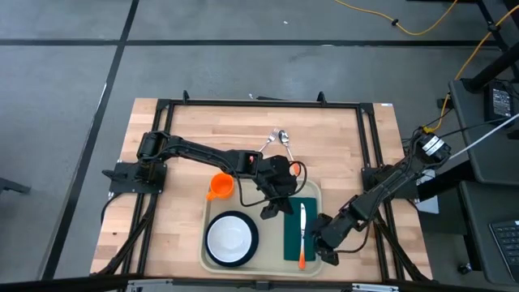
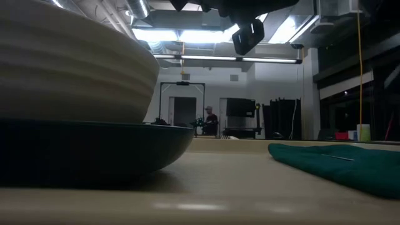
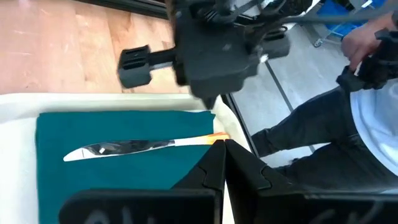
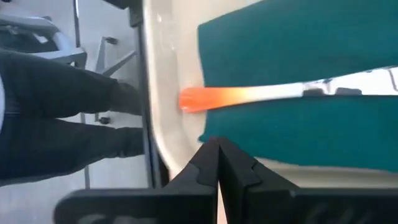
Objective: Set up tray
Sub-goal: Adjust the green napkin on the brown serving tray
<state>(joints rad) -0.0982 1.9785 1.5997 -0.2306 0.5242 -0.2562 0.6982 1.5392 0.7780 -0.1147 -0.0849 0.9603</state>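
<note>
Where the wooden desk (image 1: 178, 219) meets its near edge, the tray (image 1: 318, 195) lies flat, a cream rectangle with rounded corners and a raised rim, between the two arms. On the tray's left half sits a dark plate (image 1: 232, 238) with a white bowl (image 1: 229, 235) on it; in the low view these two fill the left foreground. On the tray's right half lies a dark green napkin (image 1: 290, 231), and a knife (image 1: 302, 235) rests lengthwise on it, its metal blade toward the far side and its orange handle reaching past the napkin's near edge onto the tray floor. An orange cup (image 1: 220, 186) stands in the tray's far left corner. A metal fork and a metal spoon lie on the desk farther back, their handles close to the tray's far edge.

Left gripper (image 1: 272, 208): fingers pressed together, empty, above the tray's far edge beside the napkin's far left corner. Right gripper (image 1: 327, 250): fingers likewise together, empty, over the tray's near right corner, close to the knife's handle; the right wrist view shows its closed tips over the rim, the handle just beyond.

A person (image 3: 348, 118) in dark trousers stands beside the desk, seen in both wrist views.
</note>
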